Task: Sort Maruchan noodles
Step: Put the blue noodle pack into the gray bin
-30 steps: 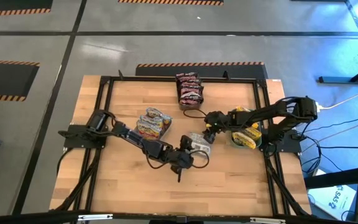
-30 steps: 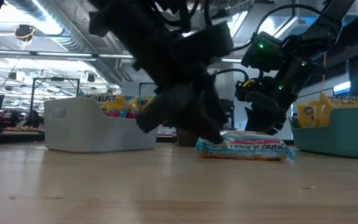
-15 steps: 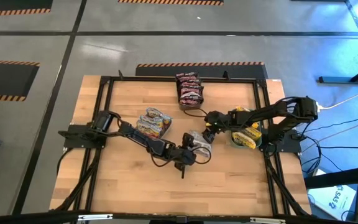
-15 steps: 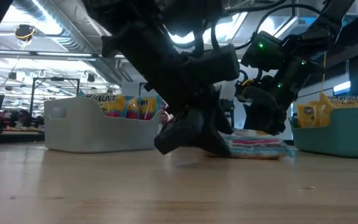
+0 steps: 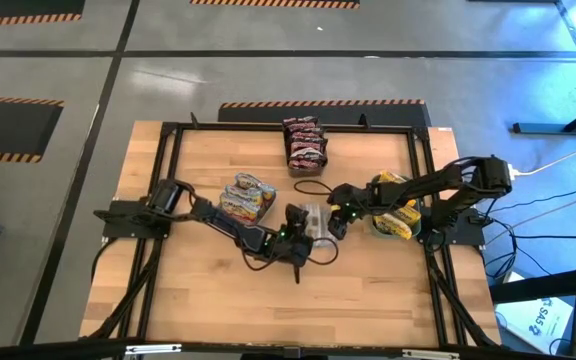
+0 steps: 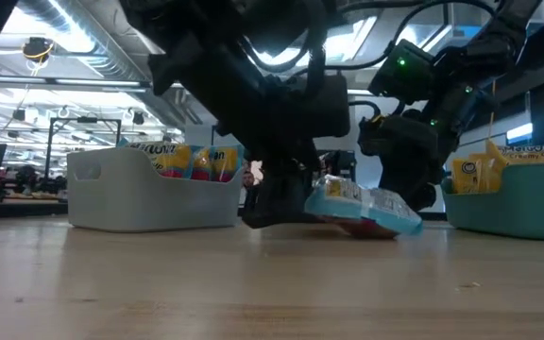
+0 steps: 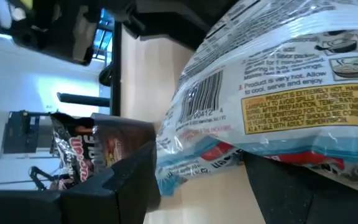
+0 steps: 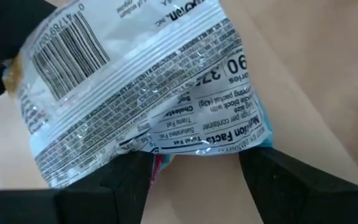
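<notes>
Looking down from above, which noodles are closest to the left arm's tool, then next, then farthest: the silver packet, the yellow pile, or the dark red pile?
From the left tool:
1. Silver packet, right beside it, mid-table.
2. Yellow pile, toward the left arm's side.
3. Dark red pile, by the table's far edge.
</notes>
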`<action>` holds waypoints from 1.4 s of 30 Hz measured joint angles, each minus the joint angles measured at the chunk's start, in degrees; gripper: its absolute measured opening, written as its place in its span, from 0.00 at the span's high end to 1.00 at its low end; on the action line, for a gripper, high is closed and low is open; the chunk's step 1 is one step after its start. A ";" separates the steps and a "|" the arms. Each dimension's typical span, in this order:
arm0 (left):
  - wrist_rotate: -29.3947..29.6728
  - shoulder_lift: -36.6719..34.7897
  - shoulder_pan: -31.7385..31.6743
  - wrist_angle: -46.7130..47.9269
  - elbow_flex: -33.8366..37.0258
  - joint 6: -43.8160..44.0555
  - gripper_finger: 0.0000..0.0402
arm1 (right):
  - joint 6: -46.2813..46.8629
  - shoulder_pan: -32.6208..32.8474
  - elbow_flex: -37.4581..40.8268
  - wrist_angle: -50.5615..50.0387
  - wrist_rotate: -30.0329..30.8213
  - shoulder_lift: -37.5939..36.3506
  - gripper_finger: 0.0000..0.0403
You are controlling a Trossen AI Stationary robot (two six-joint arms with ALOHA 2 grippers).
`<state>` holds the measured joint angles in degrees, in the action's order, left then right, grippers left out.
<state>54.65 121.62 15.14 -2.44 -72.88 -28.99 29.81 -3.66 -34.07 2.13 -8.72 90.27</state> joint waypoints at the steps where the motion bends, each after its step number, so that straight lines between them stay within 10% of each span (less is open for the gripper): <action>1: -0.21 0.00 0.33 0.06 0.00 -0.13 0.41 | 0.00 0.00 0.05 0.51 -0.40 0.02 0.41; 15: -3.63 -7.14 5.26 -0.40 0.00 -1.08 0.41 | -1.63 0.35 0.22 7.90 -11.87 -1.39 0.41; 23: -16.26 -12.68 2.20 -1.22 -0.17 5.61 0.41 | -1.86 0.35 -0.02 9.33 -10.09 -1.20 0.41; 36: -20.20 -14.92 3.67 8.63 -0.13 19.19 0.41 | -3.33 0.51 -0.08 5.75 -8.86 -3.89 0.41; 42: -35.13 -14.97 5.95 14.05 -0.09 29.49 0.41 | -2.22 4.22 -0.08 6.50 -9.85 -5.50 0.41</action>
<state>19.52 106.65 21.09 11.61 -72.97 0.50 27.59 0.56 -34.15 8.63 -18.57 84.77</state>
